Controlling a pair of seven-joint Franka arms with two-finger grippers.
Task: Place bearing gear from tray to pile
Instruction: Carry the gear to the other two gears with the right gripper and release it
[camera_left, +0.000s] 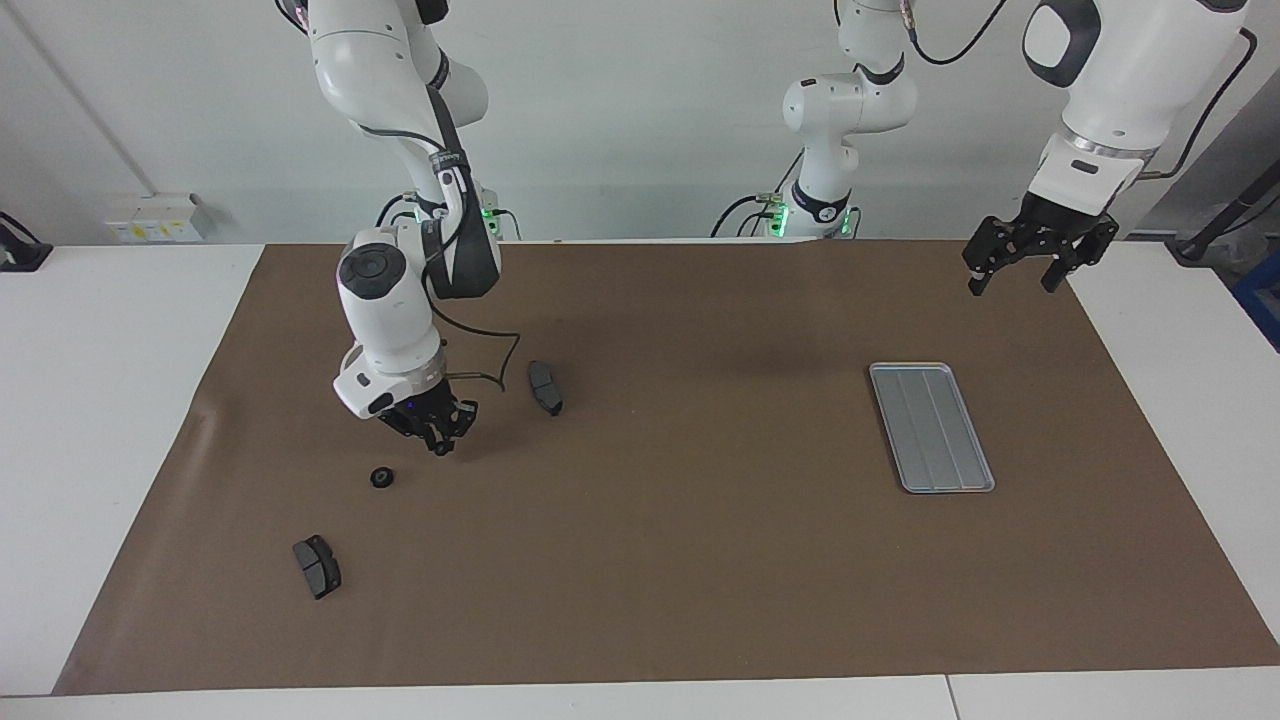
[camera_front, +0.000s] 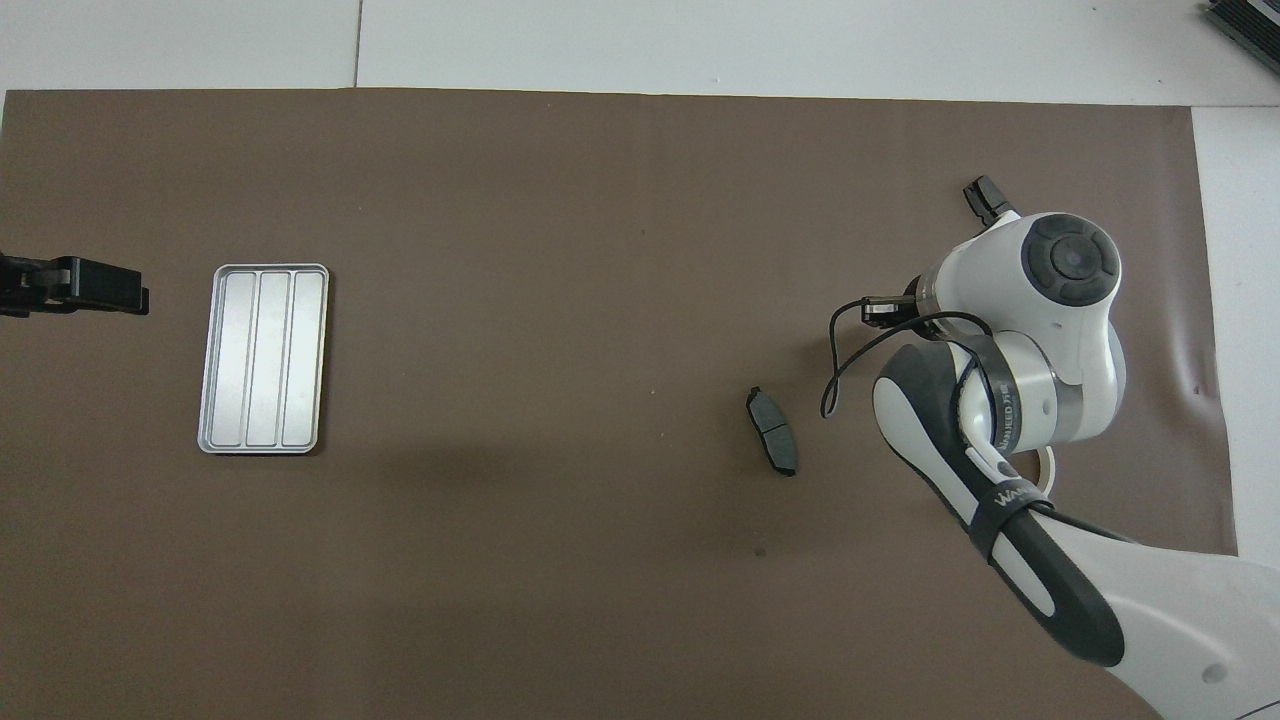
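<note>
Right gripper shut on a small dark part, presumably the bearing gear, low over the pile beside a loose gear for set-down. Tray bare. Left gripper wide open — waiting above the worktop's corner near the tray.

**A robotics lab bench**

This is a robotics laboratory. Two white Franka arms stand bolted at the edge of a white table, green status lights glowing at their bases. A brown paper sheet covers the worktop. Behind the arms is a plain pale wall with cables running down to the bases. Loose machine parts, such as a dark brake pad, lie on the sheet.
</note>
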